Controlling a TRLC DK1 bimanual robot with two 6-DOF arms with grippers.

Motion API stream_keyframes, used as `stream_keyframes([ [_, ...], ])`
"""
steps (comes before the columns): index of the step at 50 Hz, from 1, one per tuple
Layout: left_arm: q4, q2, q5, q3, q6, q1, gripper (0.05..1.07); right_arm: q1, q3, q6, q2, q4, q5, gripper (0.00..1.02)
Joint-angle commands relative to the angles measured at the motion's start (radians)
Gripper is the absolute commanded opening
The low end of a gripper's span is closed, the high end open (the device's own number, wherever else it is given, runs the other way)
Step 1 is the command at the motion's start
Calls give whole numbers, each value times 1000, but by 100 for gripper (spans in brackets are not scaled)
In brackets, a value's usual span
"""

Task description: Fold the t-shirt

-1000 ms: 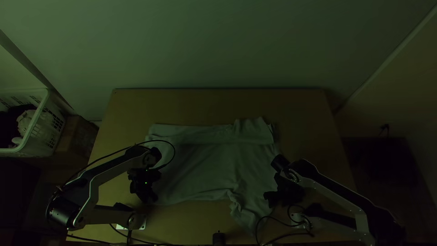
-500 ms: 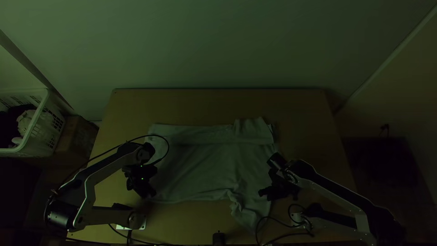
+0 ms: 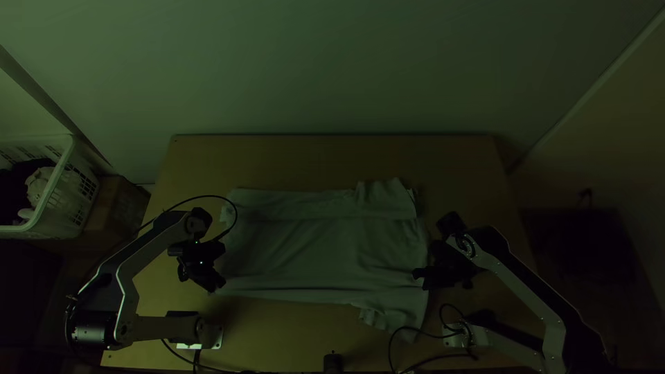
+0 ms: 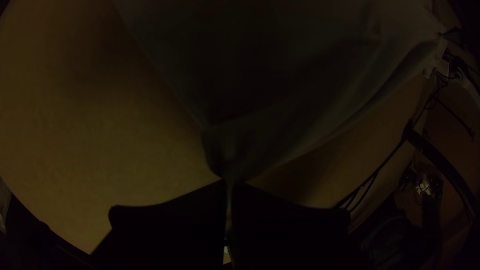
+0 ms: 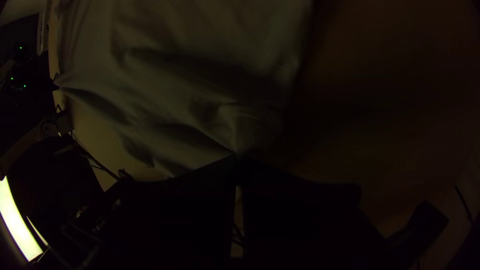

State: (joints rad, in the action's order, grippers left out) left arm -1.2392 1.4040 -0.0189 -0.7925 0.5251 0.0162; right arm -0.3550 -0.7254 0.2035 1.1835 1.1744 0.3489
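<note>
One pale t-shirt [image 3: 312, 253] across the middle of the wooden table [image 3: 332, 158], far edge folded over in a strip, near left corner pinched in the left gripper [image 3: 217, 285], right side pinched in the right gripper [image 3: 419, 274], rumpled cloth at near right

In the top view, the left arm [image 3: 142, 260] bends outward at its elbow, and its forearm comes back inward. The left claw [image 3: 217, 285] points inward; its two fingers [image 4: 170, 232] stand close together. The right arm [image 3: 530, 287] is bent similarly, the right claw [image 3: 418, 274] also pointing inward, its fingertips [image 5: 222, 167] seemingly pressed together in the darkness.
</note>
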Motion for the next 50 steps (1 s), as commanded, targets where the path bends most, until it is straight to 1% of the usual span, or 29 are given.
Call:
stream_keyframes([
  [1, -16, -11, -6, -40, 36, 18, 8, 8, -57, -18, -5, 24, -7, 3],
  [7, -25, -11, -7, -103, 35, 19, 8, 4, -108, -9, 11, 19, -7, 3],
  [12, -34, -2, -12, -165, 36, 19, 8, 17, -151, -7, 31, 4, -8, 3],
  [21, -45, 43, -65, -264, 38, 33, 8, 31, -233, -7, 85, -9, -18, 3],
  [33, -45, 112, -99, -383, 26, 50, 8, 65, -322, -10, 183, -65, -42, 3],
  [50, -55, 240, -116, -565, 13, 80, 8, 117, -488, -15, 343, -105, -44, 3],
])
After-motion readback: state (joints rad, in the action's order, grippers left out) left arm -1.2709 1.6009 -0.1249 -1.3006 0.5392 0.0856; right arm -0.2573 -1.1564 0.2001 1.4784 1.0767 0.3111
